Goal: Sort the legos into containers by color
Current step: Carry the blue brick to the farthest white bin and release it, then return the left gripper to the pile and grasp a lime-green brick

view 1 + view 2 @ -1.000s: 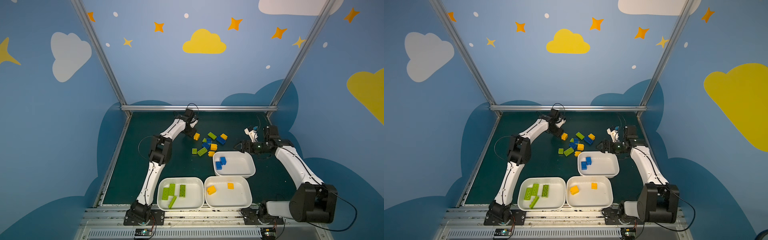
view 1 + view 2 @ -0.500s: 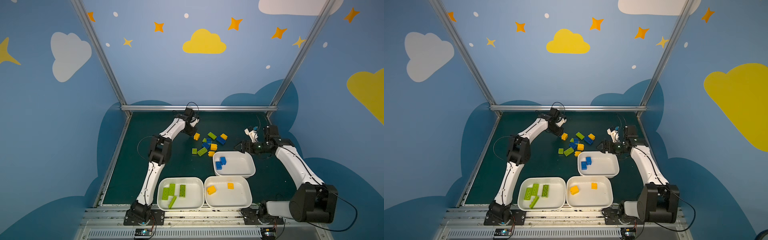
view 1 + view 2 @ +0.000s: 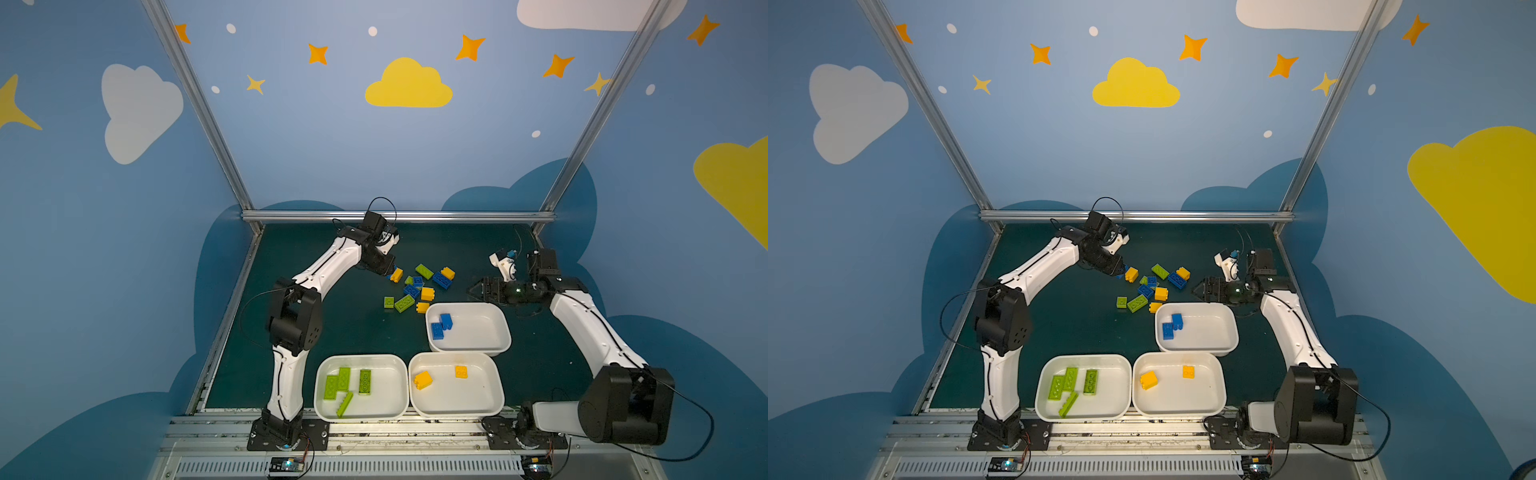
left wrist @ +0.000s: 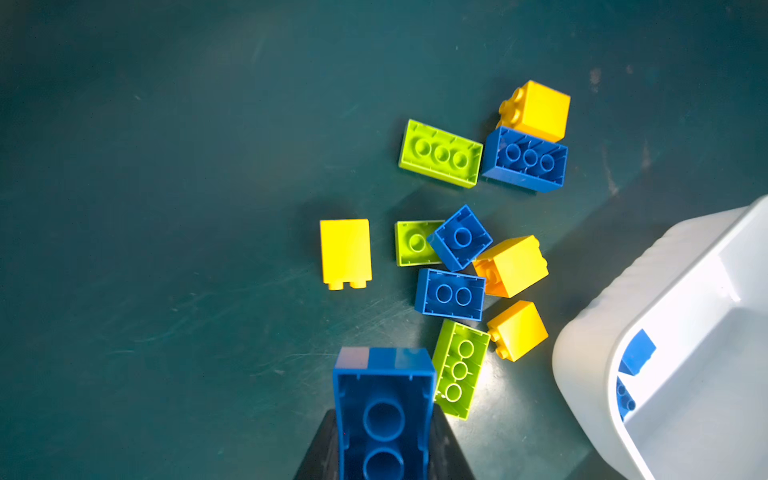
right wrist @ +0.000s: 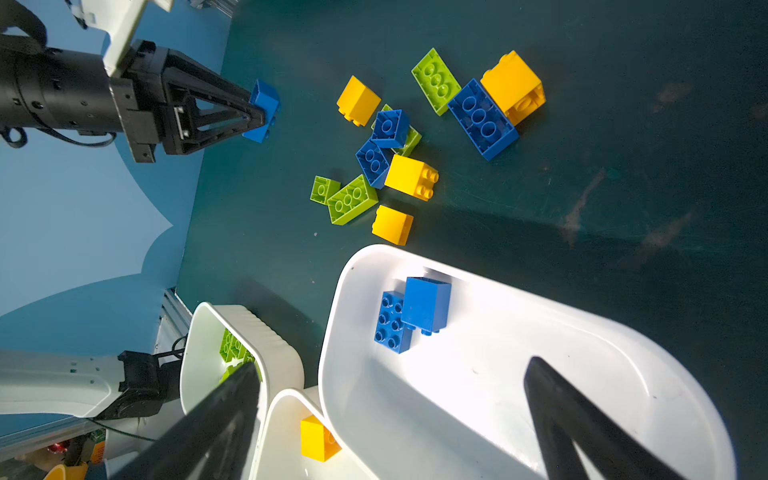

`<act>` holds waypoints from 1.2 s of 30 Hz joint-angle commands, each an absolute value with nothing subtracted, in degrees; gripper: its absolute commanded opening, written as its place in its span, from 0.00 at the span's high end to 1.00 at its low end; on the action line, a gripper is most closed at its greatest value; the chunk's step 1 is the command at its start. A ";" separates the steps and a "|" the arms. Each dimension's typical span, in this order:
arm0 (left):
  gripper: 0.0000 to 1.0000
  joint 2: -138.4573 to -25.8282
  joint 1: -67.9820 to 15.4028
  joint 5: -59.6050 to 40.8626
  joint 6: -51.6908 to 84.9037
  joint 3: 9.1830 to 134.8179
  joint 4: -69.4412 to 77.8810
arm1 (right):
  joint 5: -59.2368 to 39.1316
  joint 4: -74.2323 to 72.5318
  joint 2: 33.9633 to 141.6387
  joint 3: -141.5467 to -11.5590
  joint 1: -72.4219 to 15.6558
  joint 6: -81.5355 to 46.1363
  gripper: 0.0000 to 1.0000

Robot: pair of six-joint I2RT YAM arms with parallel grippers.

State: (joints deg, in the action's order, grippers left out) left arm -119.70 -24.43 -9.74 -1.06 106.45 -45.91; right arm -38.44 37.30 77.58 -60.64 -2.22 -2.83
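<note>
I am reading the left gripper (image 5: 258,113) as having just closed. A second ago its jaws were standing part open, and now they are clamping a blue studded plastic brick (image 4: 382,409) by its sides, with the hollow underside facing the wrist camera. In a top view the held brick is sitting at the left edge of the loose pile (image 3: 417,286), just beside a chunky yellow brick (image 3: 397,275). It is clear of the dark green mat (image 3: 332,332) now.

In my judgement the grasp step is finished. The next move is calling for a carry over the pile to the shallow white tray holding two blue bricks (image 3: 498,328). The held brick is already well above its yellow neighbour.

The right gripper (image 3: 473,289) is hovering beside the far edge of that tray, jaws spread wide and empty. The white tray of lime-green flat bricks (image 3: 395,399) and the white tray of two yellow bricks (image 3: 457,401) are sitting at the near edge. About eleven bricks are still waiting on the mat.

I am finding no brand, label or legible writing on bricks, trays or arms. Any stud lettering is too small to read.
</note>
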 commanded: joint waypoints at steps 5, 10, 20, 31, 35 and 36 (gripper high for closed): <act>0.74 -116.47 -29.20 -16.14 5.71 103.05 -45.73 | -38.82 37.61 78.21 -60.87 -2.64 -2.55 0.02; 0.74 -110.10 -36.24 -18.46 12.46 96.16 -42.75 | -38.67 36.82 77.96 -60.38 -2.67 -2.93 0.02; 0.75 -111.55 -48.40 -16.43 17.90 95.24 -36.48 | -37.92 37.94 75.94 -59.43 -2.19 -2.41 0.02; 0.60 -116.89 -51.37 -14.42 16.14 95.30 -33.37 | -35.68 40.95 73.26 -58.72 -1.36 -0.67 0.02; 0.41 -113.16 -49.18 -16.61 17.37 94.77 -35.59 | -36.27 41.04 72.69 -58.02 -1.24 -0.52 0.02; 0.38 -111.93 -48.29 -17.45 17.63 94.53 -36.42 | -36.39 40.96 72.61 -57.79 -1.31 -0.51 0.02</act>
